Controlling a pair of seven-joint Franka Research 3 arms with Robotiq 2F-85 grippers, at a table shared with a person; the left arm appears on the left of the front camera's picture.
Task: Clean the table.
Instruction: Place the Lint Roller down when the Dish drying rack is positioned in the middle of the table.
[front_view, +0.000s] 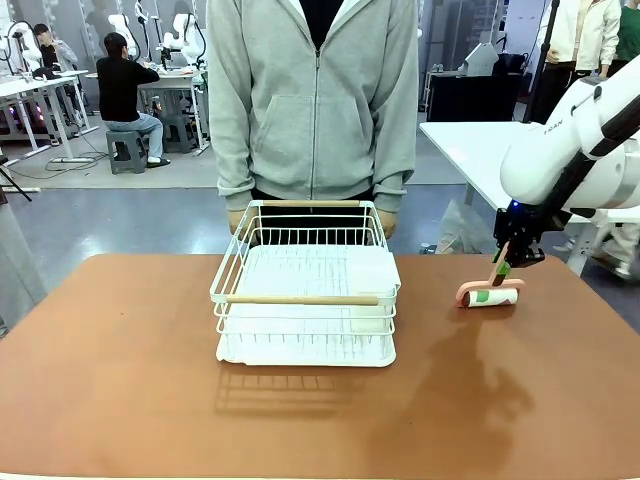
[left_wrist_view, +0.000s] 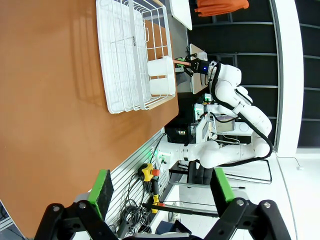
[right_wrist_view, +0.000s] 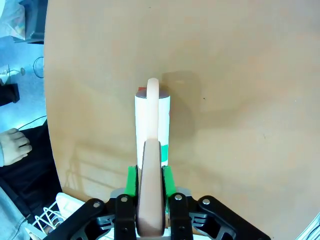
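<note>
The right pincer (right_wrist_view: 150, 182) opening around the roller (front_view: 491, 294) handle, its drum on the bench (front_view: 120, 380) just ahead; left pincer (left_wrist_view: 160, 187) spread (idle); cleaning seemingly about over.

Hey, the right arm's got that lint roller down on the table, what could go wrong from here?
1. The right hand is loosening around the pink handle's middle; pressing harder might twist the white-and-pink lint roller out of the hand.
2. The roller sits near the far right edge of the reddish-brown table; a stroke outward might run off it.
3. A stroke toward the middle could bump the white wire dish rack.
</note>
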